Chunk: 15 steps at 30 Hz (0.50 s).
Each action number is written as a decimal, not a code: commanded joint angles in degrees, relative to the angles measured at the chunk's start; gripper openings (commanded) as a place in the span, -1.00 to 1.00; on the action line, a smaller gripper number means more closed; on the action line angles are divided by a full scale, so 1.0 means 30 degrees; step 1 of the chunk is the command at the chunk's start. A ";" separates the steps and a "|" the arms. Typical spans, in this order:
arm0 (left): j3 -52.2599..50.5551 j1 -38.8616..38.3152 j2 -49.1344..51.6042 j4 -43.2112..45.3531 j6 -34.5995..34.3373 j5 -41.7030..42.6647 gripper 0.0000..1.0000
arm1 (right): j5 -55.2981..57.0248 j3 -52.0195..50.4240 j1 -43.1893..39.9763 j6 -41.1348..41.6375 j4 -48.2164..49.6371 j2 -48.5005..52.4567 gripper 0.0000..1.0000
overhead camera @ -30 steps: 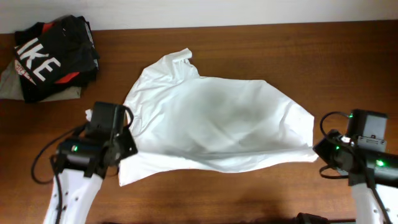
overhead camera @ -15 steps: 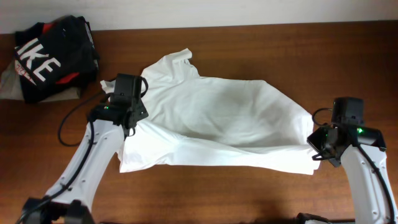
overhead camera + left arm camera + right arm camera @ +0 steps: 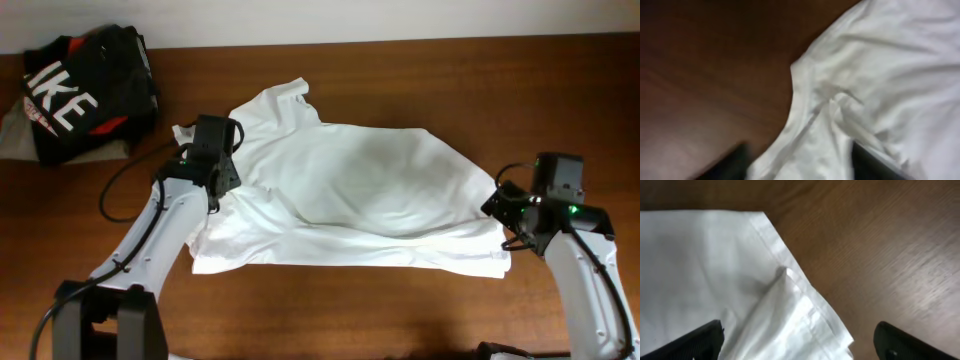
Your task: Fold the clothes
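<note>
A white T-shirt [image 3: 350, 195] lies spread across the brown table, its front part folded back over itself. My left gripper [image 3: 222, 178] hovers over the shirt's left edge. In the left wrist view its jaws [image 3: 800, 167] stand apart, with loose white cloth [image 3: 875, 75] lying below and between them. My right gripper [image 3: 503, 208] is at the shirt's right edge. In the right wrist view it [image 3: 802, 342] is wide open above the doubled hem [image 3: 790, 290], and its fingers [image 3: 702, 339] touch nothing.
A pile of dark clothes with white lettering [image 3: 80, 90] sits at the table's back left corner, on a grey garment [image 3: 15, 135]. Bare wood [image 3: 520, 90] lies to the right of and behind the shirt. The table's front edge [image 3: 350, 352] runs close below the shirt.
Both arms carried the shirt's near edge away from the front of the table, then both grippers opened and let the cloth go. The shirt now lies flatter.
</note>
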 commanded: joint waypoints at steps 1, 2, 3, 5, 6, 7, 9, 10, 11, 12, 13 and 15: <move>0.2098 0.0138 -0.0554 -0.2892 0.1566 0.1158 0.98 | -0.2907 0.2535 -0.0138 -0.3089 -0.1902 -0.0073 0.98; 0.2222 0.0138 -0.0714 -0.3789 0.2120 0.2922 0.97 | -0.4131 0.2608 -0.0138 -0.3694 -0.2572 -0.0073 0.96; 0.2215 0.0138 -0.0721 -0.4510 0.2280 0.4262 0.91 | -0.4976 0.2499 -0.0124 -0.4007 -0.3133 -0.0029 0.75; 0.1836 0.0117 -0.0503 -0.5887 0.2273 0.6018 0.27 | -0.5603 0.1909 -0.0102 -0.4022 -0.4503 0.0495 0.13; 0.1581 0.0117 -0.0408 -0.6033 0.2273 0.6207 0.14 | -0.5610 0.1610 -0.0102 -0.4014 -0.4597 0.0743 -0.10; 0.1231 0.0117 -0.0306 -0.5996 0.2273 0.6186 -0.19 | -0.5625 0.1151 -0.0102 -0.4014 -0.4459 0.1107 -0.39; 0.0335 0.0117 0.0131 -0.5865 0.2259 0.6288 -0.86 | -0.6069 0.0131 -0.0109 -0.4007 -0.3701 0.2798 -0.78; 0.0160 0.0117 0.0386 -0.5843 0.2259 0.6280 -0.98 | -0.6462 0.0015 -0.0109 -0.4007 -0.3483 0.3446 -0.86; 0.0102 0.0117 0.0656 -0.5807 0.2259 0.6288 -0.98 | -0.6790 -0.0058 -0.0102 -0.4007 -0.3257 0.3942 -0.88; 0.0102 0.0117 0.1158 -0.5741 0.2259 0.6288 -0.98 | -0.7038 -0.0102 -0.0102 -0.3993 -0.2878 0.4677 -0.92; 0.0102 0.0117 0.1756 -0.5552 0.2259 0.6506 -0.98 | -0.6958 -0.0146 -0.0109 -0.3978 -0.2397 0.5406 -0.92; 0.0102 0.0117 0.2710 -0.5370 0.2266 0.7431 -0.98 | -0.6972 -0.0211 -0.0109 -0.3774 -0.1902 0.6178 -0.92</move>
